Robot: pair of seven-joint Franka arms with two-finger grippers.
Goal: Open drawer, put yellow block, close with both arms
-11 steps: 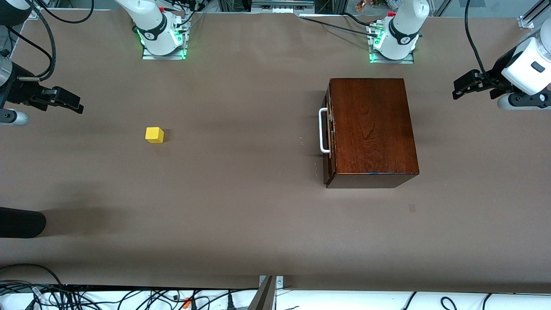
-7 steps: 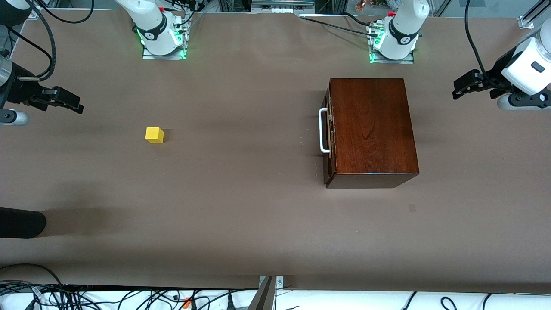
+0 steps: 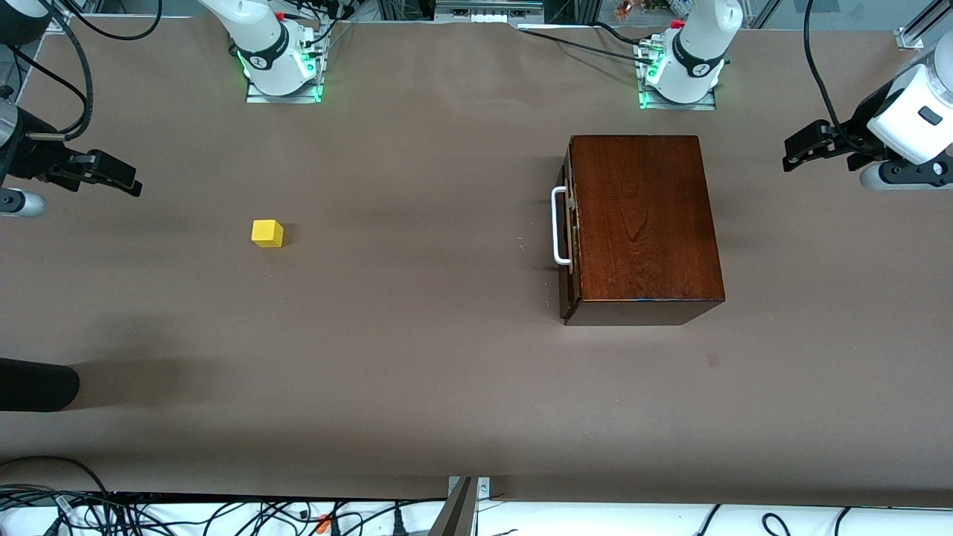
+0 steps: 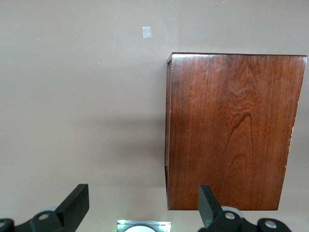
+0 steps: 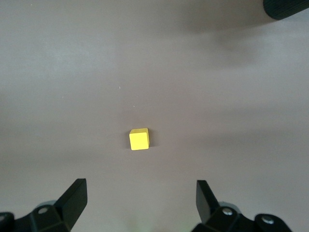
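Left gripper hangs high over the desk at the left arm's end, fingers spread wide and holding nothing; its white wrist juts in from the edge of the front view. Right gripper is up over the right arm's end of the desk, black fingers likewise parted and empty. Both white arms wait, their bases lit green.

Yellow block — a small matte cube with crisp edges — sits alone on the plain brown desk toward the right arm's end, well apart from the wooden box. That box is glossy, dark reddish, with visible grain. Its drawer is pushed in, the white U-shaped bar handle facing the block's end — no writing can be read on any of it
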